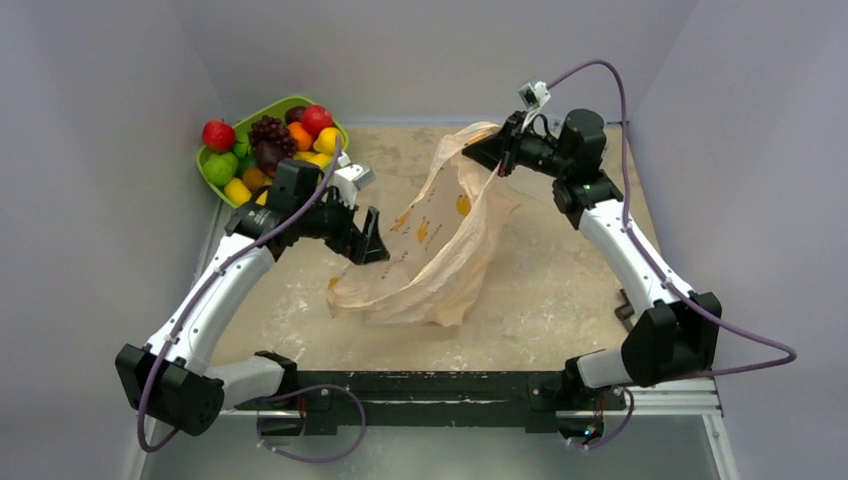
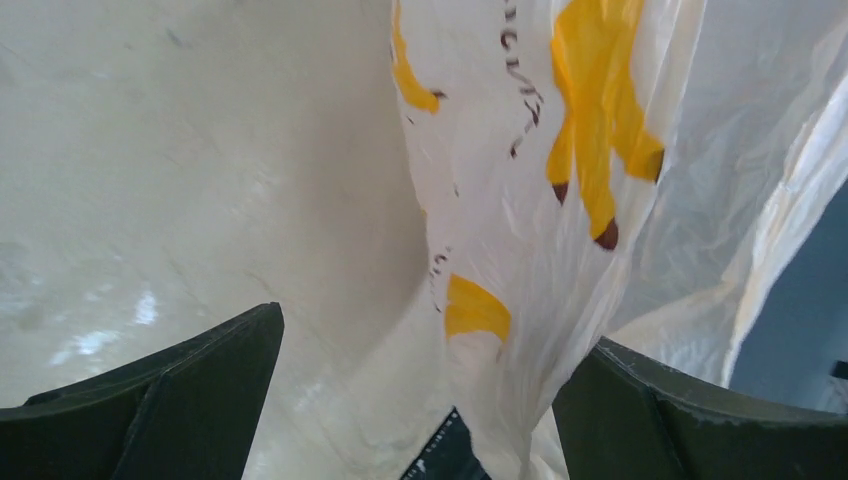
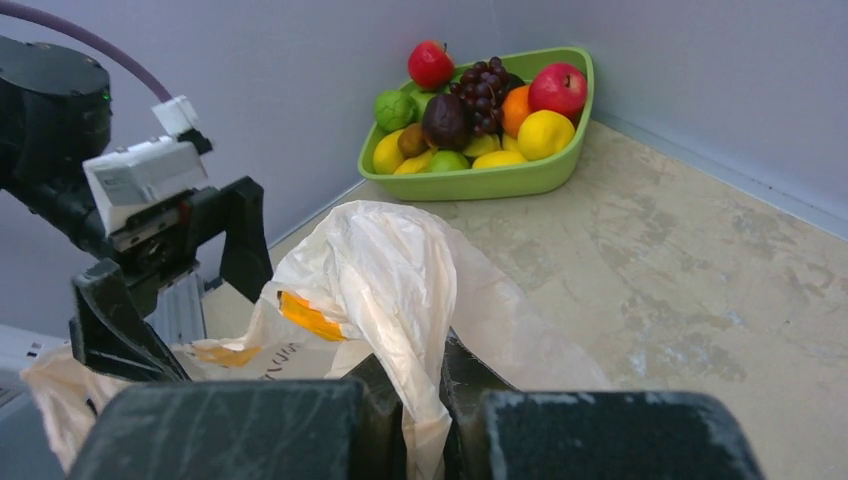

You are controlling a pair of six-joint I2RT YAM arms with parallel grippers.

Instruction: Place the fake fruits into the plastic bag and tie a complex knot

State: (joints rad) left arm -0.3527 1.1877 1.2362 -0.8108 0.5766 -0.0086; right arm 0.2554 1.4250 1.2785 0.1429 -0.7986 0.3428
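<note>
Bag point(image 1: 440, 250): peach film with orange prints, top edge hung from the right gripper point(image 1: 483, 150) over the far middle of the table point(image 1: 570, 290), lower part slumped on the surface between the two arms
Right jaws: closed tight on a bunched fold of the bag's top edge, held up off the table
Left gripper point(image 1: 372, 248): at the bag's left side, above the table, tilted down toward the film
Left jaws: spread wide, gripping nothing
Left wrist view: printed film hangs down between the two fingers point(image 2: 180, 400), nearer the right one; cannot tell if it touches
Bag mouth: pulled up and stretched toward the far right, sagging open toward the left arm
Fruits point(image 1: 285, 150): heaped in the tray point(image 1: 210, 172) at the far left corner, well apart from the bag
Grapes point(image 1: 268, 130): dark bunch on top of the heap, near its middle
Apples: one red point(image 1: 218, 133) at the tray's left rim, another red point(image 1: 317, 118) at its far right end
Other fruit: yellow, orange and green pieces packed around the grapes
Tray: lime green, close to the back and left walls
Table: beige, mottled
</note>
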